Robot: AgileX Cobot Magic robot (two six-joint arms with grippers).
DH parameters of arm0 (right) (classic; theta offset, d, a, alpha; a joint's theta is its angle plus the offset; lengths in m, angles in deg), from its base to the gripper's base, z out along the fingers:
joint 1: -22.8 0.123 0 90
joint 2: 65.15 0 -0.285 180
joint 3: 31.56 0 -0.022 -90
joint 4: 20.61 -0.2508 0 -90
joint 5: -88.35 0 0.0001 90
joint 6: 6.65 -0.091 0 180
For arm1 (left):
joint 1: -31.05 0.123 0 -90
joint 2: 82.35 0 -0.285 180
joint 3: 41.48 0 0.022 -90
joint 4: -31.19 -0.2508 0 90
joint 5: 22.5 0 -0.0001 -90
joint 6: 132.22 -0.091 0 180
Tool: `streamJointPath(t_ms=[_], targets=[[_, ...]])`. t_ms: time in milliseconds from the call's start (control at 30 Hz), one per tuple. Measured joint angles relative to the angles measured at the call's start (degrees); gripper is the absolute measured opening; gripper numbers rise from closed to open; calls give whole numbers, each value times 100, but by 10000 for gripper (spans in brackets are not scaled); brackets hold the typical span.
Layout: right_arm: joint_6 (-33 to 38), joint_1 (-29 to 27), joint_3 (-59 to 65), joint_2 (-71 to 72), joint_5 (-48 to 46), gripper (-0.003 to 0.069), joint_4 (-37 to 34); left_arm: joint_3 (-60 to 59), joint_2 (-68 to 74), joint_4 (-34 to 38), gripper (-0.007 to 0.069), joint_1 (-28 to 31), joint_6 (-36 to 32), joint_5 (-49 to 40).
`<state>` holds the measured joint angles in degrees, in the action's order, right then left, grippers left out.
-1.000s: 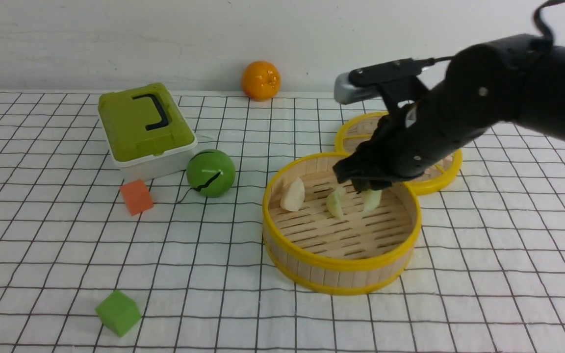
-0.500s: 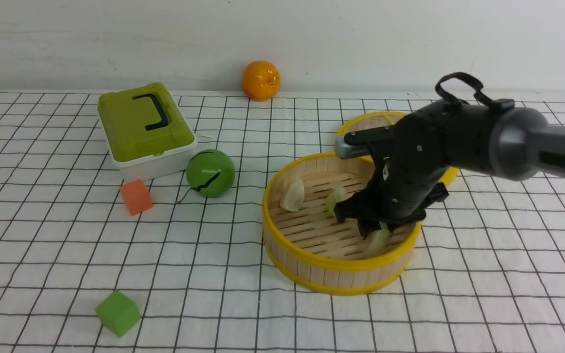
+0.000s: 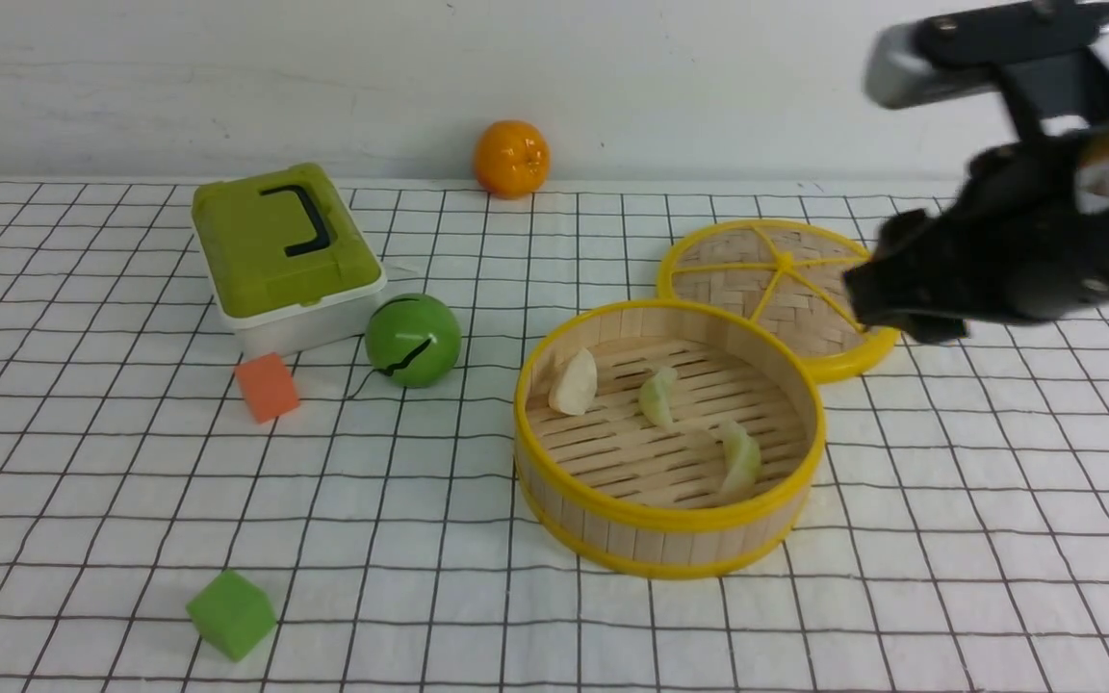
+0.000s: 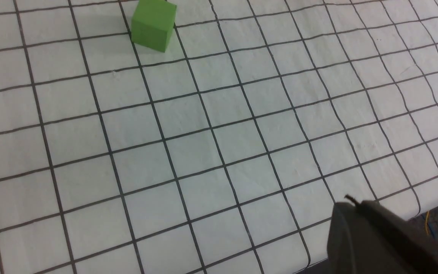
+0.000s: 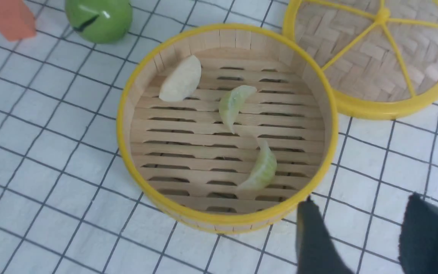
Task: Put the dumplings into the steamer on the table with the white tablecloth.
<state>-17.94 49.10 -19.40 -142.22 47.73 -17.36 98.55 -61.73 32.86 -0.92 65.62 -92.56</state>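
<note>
While the left claw [image 4: 354,199] hung shut near the counter's [image 4: 211,152] edge, the green cube [image 3: 232,614] lay on the near left. Farther back, the steamer [image 3: 670,547] held all three dumplings [image 3: 740,460], apart on its slats. The right claw [image 5: 359,199] was open and empty, raised right of them. Beyond lay the orange cube [image 3: 268,387], green ball [image 3: 413,340], lid [image 3: 771,279] and box [image 3: 275,241]; farthest, the orange [image 3: 512,159].

Counter [image 3: 400,539]: grid cloth covering; steamer [image 3: 670,539] sitting mid-counter, lid [image 3: 776,279] behind; box [image 3: 290,250], orange [image 3: 512,159] resting near far edge; green ball [image 3: 413,340], red block [image 3: 268,387] lying left; green cube [image 3: 232,614] sitting near-left.
</note>
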Motion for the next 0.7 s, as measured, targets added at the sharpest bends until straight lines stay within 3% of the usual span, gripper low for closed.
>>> streamJointPath(t_ms=[200, 233, 700], targets=[[154, 0, 1264, 1613, 410, 15, 0, 0, 0, 0, -12, 0, 0, -6], [160, 0, 1403, 1824, 467, -5, 0, 0, 0, 0, -12, 0, 0, -6], [193, 0, 2391, 4936, 427, -22, 38, 0, 0, 0, -1, 0, 0, -23]])
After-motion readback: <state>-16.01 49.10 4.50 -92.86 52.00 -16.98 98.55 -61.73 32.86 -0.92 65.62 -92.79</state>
